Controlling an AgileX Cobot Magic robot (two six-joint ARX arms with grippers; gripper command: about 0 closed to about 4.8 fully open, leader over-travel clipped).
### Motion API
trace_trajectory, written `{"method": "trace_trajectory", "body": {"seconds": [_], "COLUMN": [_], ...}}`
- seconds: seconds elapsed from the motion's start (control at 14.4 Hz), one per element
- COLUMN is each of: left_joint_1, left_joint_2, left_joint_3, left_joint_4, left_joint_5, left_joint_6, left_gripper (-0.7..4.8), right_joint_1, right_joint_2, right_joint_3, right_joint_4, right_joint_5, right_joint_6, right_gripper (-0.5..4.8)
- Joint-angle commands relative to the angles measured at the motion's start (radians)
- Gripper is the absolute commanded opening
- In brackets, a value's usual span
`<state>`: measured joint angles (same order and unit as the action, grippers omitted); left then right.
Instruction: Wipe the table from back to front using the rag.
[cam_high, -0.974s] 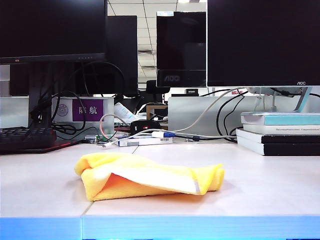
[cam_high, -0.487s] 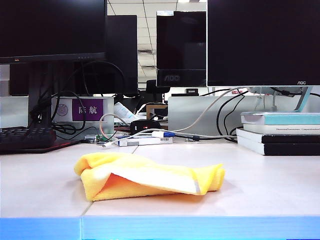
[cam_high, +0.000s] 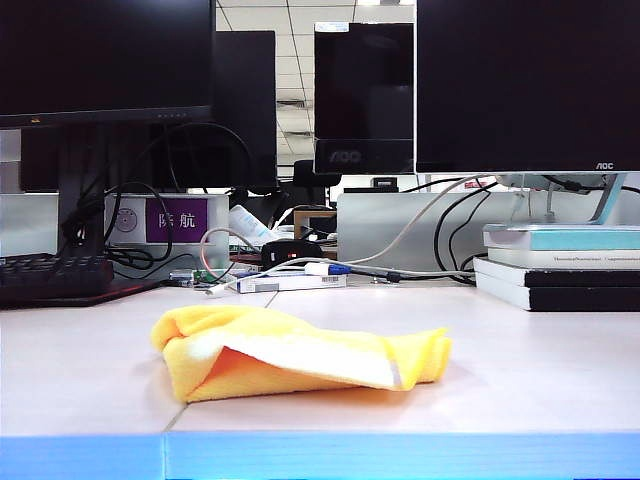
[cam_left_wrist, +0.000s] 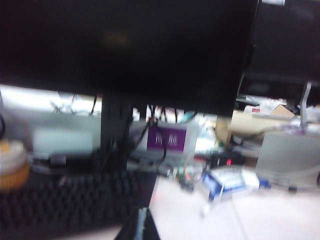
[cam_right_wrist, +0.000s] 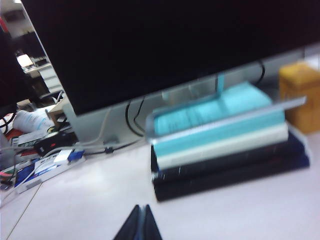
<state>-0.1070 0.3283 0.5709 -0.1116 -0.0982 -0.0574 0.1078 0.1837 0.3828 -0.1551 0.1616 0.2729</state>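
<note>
The yellow rag (cam_high: 300, 350) lies crumpled on the pale table (cam_high: 540, 370) near its light blue front edge, in the exterior view; an orange fold and a cream hem show at its front. Neither arm appears in that view. In the left wrist view my left gripper (cam_left_wrist: 141, 222) is shut with nothing in it, its tips pressed together above the table beside a black keyboard (cam_left_wrist: 70, 200). In the right wrist view my right gripper (cam_right_wrist: 141, 219) is shut and empty, its tips meeting in a point over bare table short of a stack of books (cam_right_wrist: 225, 145). The rag shows in neither wrist view.
Monitors (cam_high: 520, 80) line the back of the desk, with cables, a purple-labelled box (cam_high: 175, 220) and a small white and blue box (cam_high: 290, 280) among them. A black keyboard (cam_high: 50, 275) sits back left. Stacked books (cam_high: 560, 265) stand back right.
Nothing has moved in the exterior view; the rag lies as before and no arm has come into it.
</note>
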Motion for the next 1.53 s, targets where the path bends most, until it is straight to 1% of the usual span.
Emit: {"method": "trace_trajectory", "body": {"seconds": [0.07, 0.14, 0.21, 0.35, 0.42, 0.49, 0.56, 0.63, 0.76, 0.83, 0.9, 0.97, 1.04, 1.18, 1.32, 1.53], "left_joint_1": [0.000, 0.000, 0.000, 0.000, 0.000, -0.001, -0.005, -0.027, -0.086, -0.105, -0.133, -0.169, -0.197, -0.213, -0.214, -0.217], "left_joint_2": [0.237, 0.306, 0.394, 0.481, 0.530, 0.568, 0.600, 0.633, 0.671, 0.676, 0.683, 0.690, 0.697, 0.710, 0.723, 0.731], "left_joint_3": [0.319, 0.428, 0.563, 0.702, 0.785, 0.847, 0.899, 0.956, 1.000, 0.998, 0.998, 0.998, 0.998, 0.998, 0.998, 0.999], "left_joint_4": [-0.197, -0.293, -0.417, -0.523, -0.594, -0.658, -0.721, -0.797, -0.853, -0.853, -0.860, -0.866, -0.871, -0.888, -0.895, -0.896], "left_joint_5": [0.067, 0.120, 0.204, 0.322, 0.391, 0.437, 0.464, 0.474, 0.473, 0.475, 0.480, 0.480, 0.481, 0.493, 0.529, 0.532], "left_joint_6": [0.050, 0.050, 0.050, 0.050, 0.050, 0.050, 0.068, 0.143, 0.158, 0.158, 0.171, 0.186, 0.188, 0.188, 0.188, 0.188], "left_gripper": [-0.05, -0.05, -0.05, -0.05, -0.05, -0.05, -0.05, -0.05, -0.05, -0.05, -0.05, -0.05, -0.05, -0.05, -0.05, -0.05], "right_joint_1": [0.003, 0.003, 0.003, 0.004, 0.004, 0.005, 0.016, 0.078, 0.229, 0.271, 0.338, 0.376, 0.399, 0.452, 0.483, 0.540], "right_joint_2": [0.203, 0.291, 0.379, 0.507, 0.583, 0.655, 0.720, 0.801, 0.946, 0.980, 1.036, 1.085, 1.120, 1.175, 1.217, 1.270], "right_joint_3": [0.210, 0.300, 0.396, 0.534, 0.607, 0.673, 0.730, 0.795, 0.898, 0.914, 0.933, 0.943, 0.944, 0.944, 0.944, 0.944], "right_joint_4": [0.016, 0.016, 0.004, -0.046, -0.067, -0.088, -0.108, -0.124, -0.212, -0.236, -0.277, -0.328, -0.369, -0.437, -0.490, -0.557], "right_joint_5": [-0.007, -0.019, -0.054, -0.108, -0.177, -0.238, -0.270, -0.275, -0.274, -0.274, -0.276, -0.308, -0.381, -0.467, -0.478, -0.474], "right_joint_6": [-0.028, -0.063, -0.126, -0.182, -0.191, -0.196, -0.196, -0.203, -0.280, -0.282, -0.282, -0.297, -0.330, -0.381, -0.435, -0.549], "right_gripper": [-0.01, -0.01, -0.01, -0.01, -0.01, -0.01, -0.01, -0.01, -0.01, -0.01, -0.01, -0.01, -0.01, -0.01, -0.01, -0.01]}}
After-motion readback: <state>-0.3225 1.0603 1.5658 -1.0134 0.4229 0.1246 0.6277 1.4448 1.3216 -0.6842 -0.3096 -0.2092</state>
